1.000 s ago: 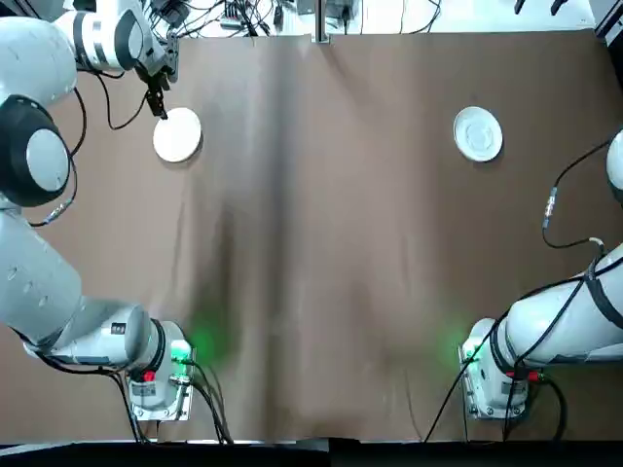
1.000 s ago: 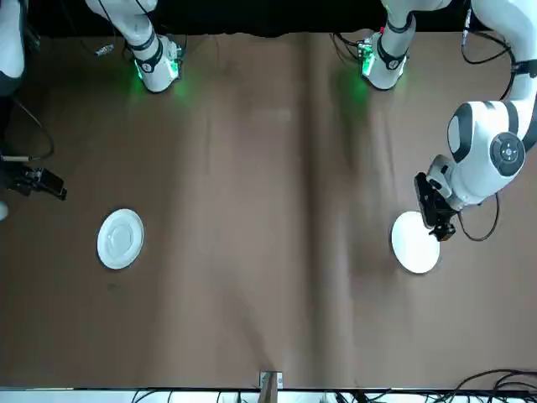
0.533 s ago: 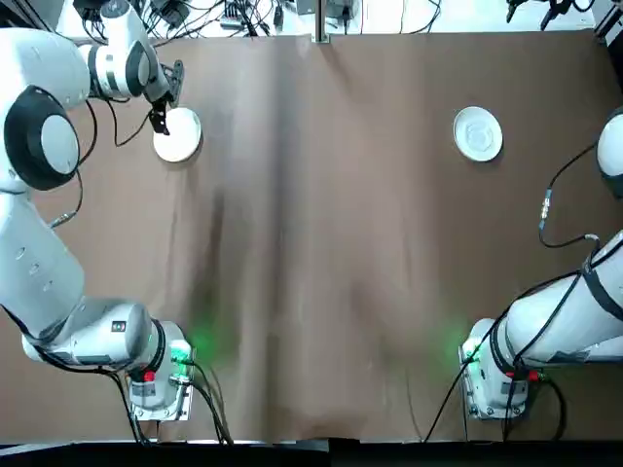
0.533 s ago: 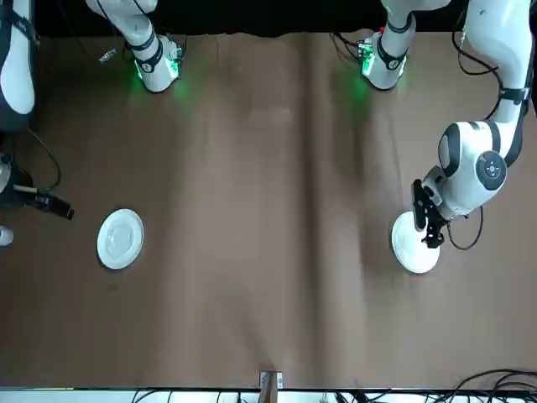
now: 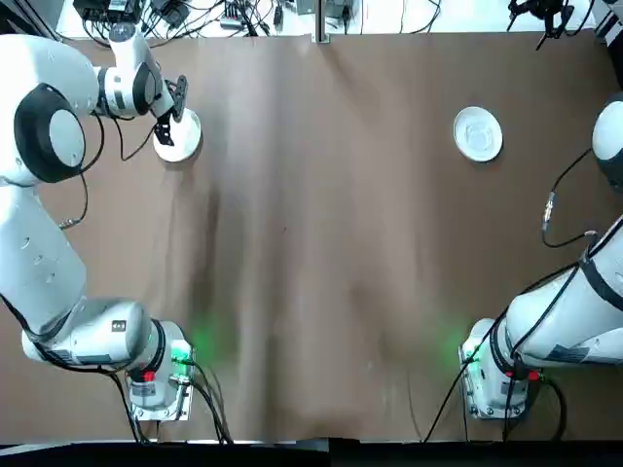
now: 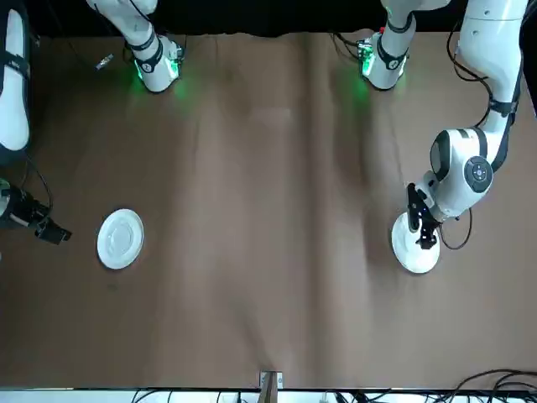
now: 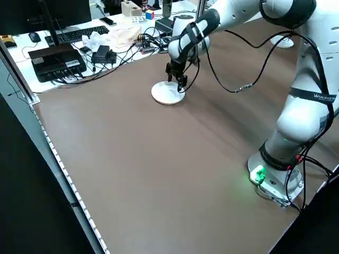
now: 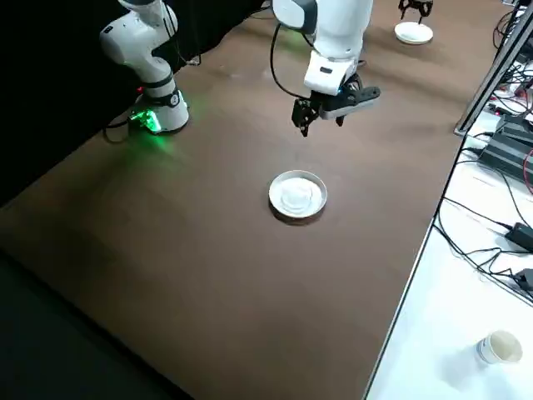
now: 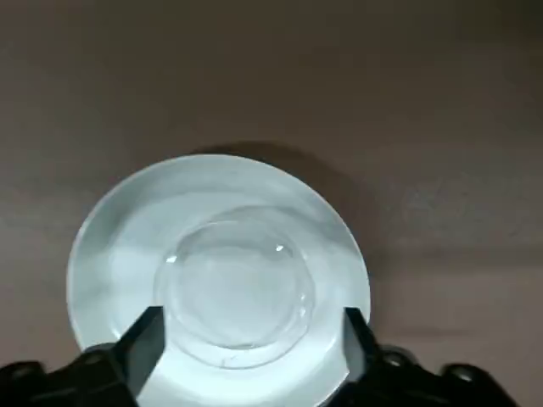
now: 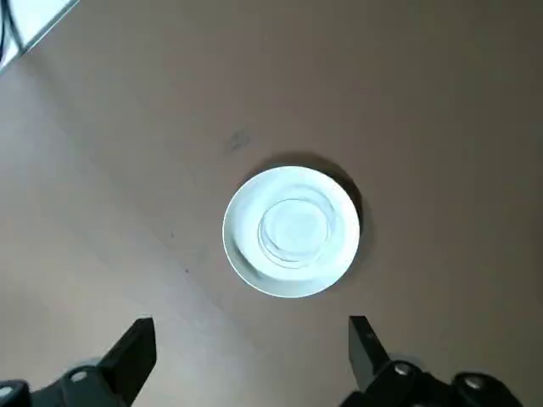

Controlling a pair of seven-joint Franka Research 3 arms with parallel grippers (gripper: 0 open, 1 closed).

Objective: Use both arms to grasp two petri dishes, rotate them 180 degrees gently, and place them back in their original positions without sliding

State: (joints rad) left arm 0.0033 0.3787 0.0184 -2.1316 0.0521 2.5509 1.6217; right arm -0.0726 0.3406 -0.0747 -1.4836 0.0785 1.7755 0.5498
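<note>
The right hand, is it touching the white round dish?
Apart. In the right wrist view, bare table shows between the right hand and the white round dish.

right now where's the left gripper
In the left side view, the left gripper is over the white plate on the robot's left, near the table's far edge.

Top: overhead, looking down, robot's bases at 6 o'clock | front: across table, faces robot | sides: raised, diagonal | wrists: nearest, left closer than right | top and front share both dishes
</note>
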